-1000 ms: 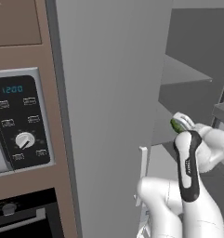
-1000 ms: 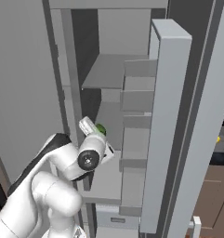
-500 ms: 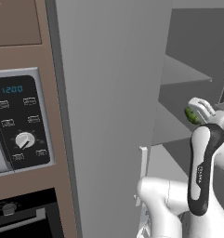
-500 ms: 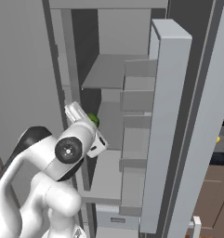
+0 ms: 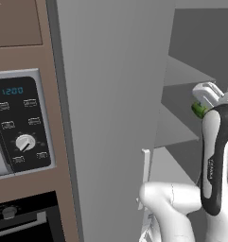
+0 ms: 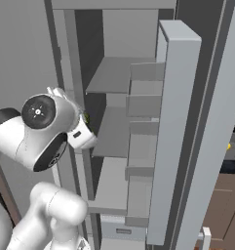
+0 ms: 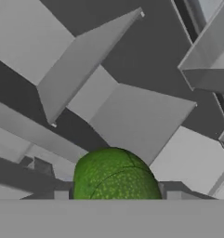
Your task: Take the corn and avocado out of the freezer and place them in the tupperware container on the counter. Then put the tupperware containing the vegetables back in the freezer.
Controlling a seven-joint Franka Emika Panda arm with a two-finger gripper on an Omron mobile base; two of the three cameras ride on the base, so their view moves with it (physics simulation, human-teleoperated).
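The avocado (image 7: 115, 174), dark green and rounded, sits between my fingertips (image 7: 62, 195) in the hand view. My gripper (image 5: 203, 101) is shut on it, held in the air in front of the freezer's grey middle shelf (image 5: 181, 75). From the right base view the gripper (image 6: 82, 122) hangs at the left edge of the open freezer (image 6: 124, 73), with a sliver of the avocado (image 6: 86, 117) showing behind the hand. A tiny yellow patch (image 6: 229, 145) shows past the door at the right; whether it is the corn I cannot tell. The tupperware container is partly in view at the right edge.
The open freezer door (image 6: 172, 122) with its bins stands to the right of the shelves. A built-in oven panel (image 5: 21, 123) with a dial fills the wall left of the freezer. Brown cabinet doors (image 6: 226, 205) under a dark counter edge (image 6: 233, 166) lie at the far right.
The hand has risen a little with the avocado and drawn back from the shelves, while the forearm swung upright. The freezer and its door have not moved.
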